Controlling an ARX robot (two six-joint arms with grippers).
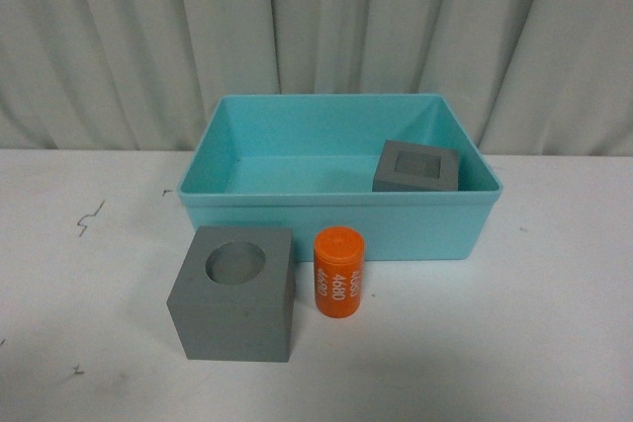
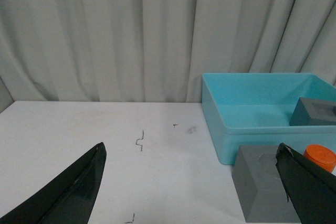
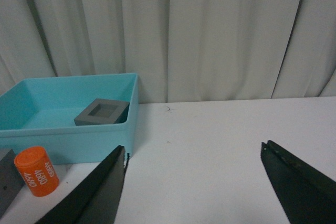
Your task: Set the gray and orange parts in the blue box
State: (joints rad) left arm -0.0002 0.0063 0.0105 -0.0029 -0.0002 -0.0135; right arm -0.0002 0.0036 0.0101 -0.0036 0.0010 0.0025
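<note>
Inside the blue box (image 1: 336,219), the square-recess cube (image 1: 417,167) sits half-hidden; left claw (image 2: 190,153) and right claw (image 3: 193,150) gape empty.

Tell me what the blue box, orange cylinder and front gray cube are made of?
Blue box: likely molded plastic, even colour, smooth faintly shiny walls. Orange cylinder: probably plastic too, slightly glossy, white printed digits. Gray cube: matte, uniform; plastic or foam, unclear.

Left pincer (image 2: 190,146) spread wide, empty; gray cube (image 2: 260,190), orange cylinder (image 2: 321,157) beside blue box (image 2: 247,140).
</note>
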